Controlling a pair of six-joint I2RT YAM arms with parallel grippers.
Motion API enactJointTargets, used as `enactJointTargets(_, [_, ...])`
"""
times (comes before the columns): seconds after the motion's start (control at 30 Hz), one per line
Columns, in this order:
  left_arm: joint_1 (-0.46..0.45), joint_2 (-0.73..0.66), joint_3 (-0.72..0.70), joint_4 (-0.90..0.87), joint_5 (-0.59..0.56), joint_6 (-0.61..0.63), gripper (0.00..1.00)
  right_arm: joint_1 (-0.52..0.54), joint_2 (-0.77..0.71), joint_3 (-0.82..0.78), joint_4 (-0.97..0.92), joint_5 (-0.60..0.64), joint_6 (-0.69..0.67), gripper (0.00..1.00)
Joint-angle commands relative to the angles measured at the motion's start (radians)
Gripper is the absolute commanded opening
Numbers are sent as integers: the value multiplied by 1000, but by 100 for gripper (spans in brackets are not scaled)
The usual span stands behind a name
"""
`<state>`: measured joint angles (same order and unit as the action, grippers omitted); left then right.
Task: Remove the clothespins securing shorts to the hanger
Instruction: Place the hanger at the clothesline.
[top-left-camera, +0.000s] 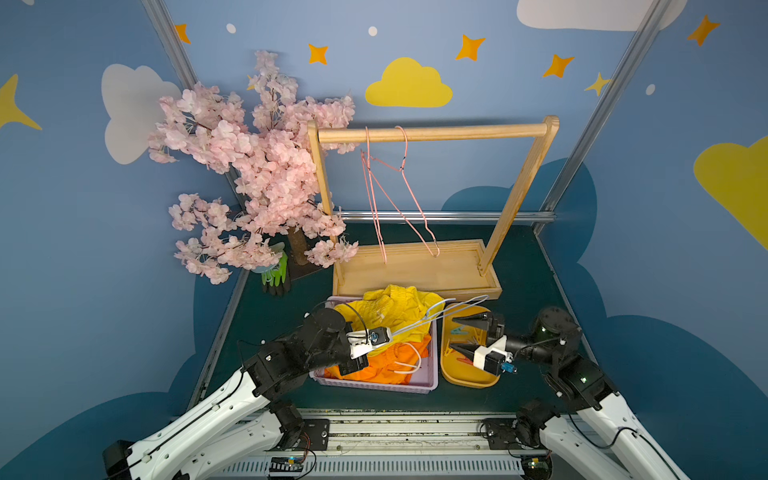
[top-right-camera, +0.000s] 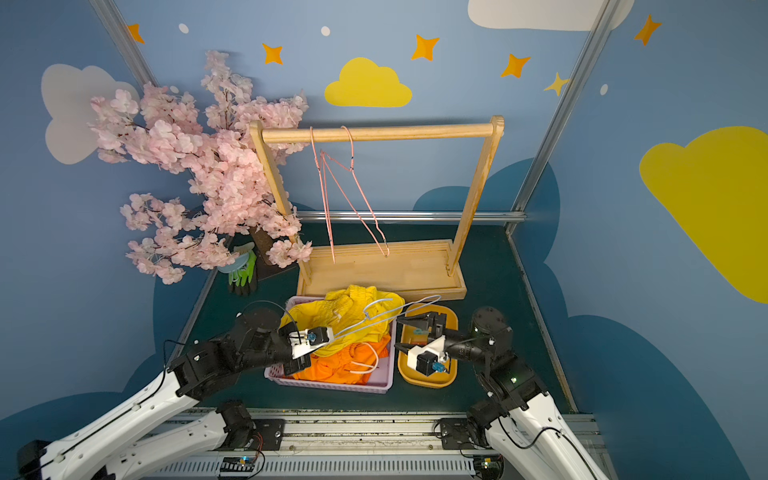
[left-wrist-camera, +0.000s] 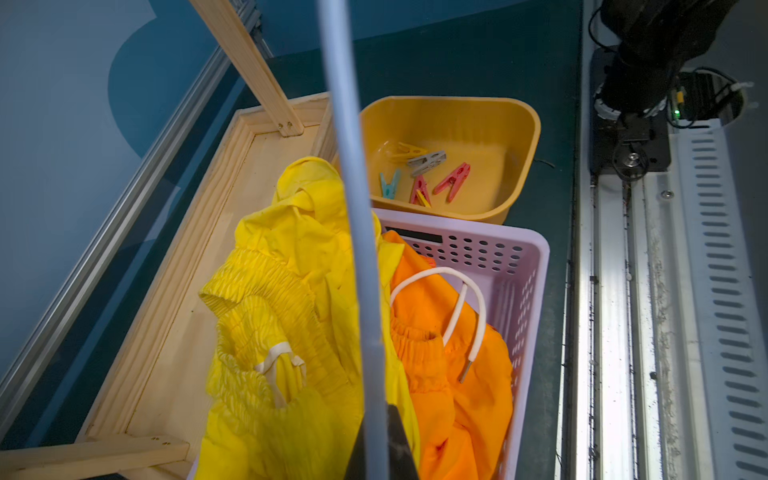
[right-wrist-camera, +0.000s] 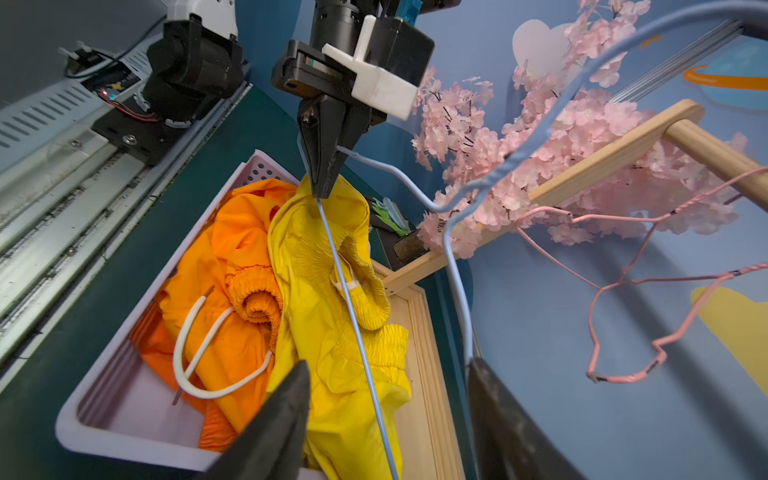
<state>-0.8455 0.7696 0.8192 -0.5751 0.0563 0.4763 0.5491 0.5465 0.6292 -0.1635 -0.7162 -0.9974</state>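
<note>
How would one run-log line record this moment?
left gripper: shut on pale blue wire hanger | right gripper: open over yellow plastic tub | coloured clothespins: in tub | yellow/orange shorts: in lilac basket

Both top views look down from above the lilac perforated plastic basket; both wrist views face it closely, from opposite sides.

No readable text, labels, brands or numbers anywhere.

Bright, even light; the near hanger blurs; top views' edges bow.
</note>
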Motion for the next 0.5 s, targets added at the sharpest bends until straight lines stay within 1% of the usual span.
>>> enactJointTargets(0.0, [2,-39,-12,72,-62,-88,3,5,-51,-70,257,185,153,90])
enactJointTargets(0.07, [2,-43,-5,86,-90,-133,3,5,-87,-92,382,343,250,90])
enactJointTargets(0.13, [2,-18,26,68,-116,-176,3,5,-127,-69,404,512,357,89])
enactJointTargets(0.17, [1,2,45,53,-126,-193,3,6,-142,-43,378,581,412,89])
enactJointTargets(0.23, [1,63,98,14,-141,-241,3,5,-161,33,285,797,569,90])
enactJointTargets(0.3, [-10,118,149,-7,-135,-263,3,5,-165,116,164,963,718,89])
enactJointTargets(0.33, [-26,144,170,6,-143,-289,3,5,-169,143,115,1009,772,90])
enactJointTargets(0.37, [-48,167,183,36,-168,-326,3,6,-174,153,93,1021,783,90])
enactJointTargets(0.47, [-138,232,209,161,-303,-458,4,5,-208,120,109,1043,792,89])
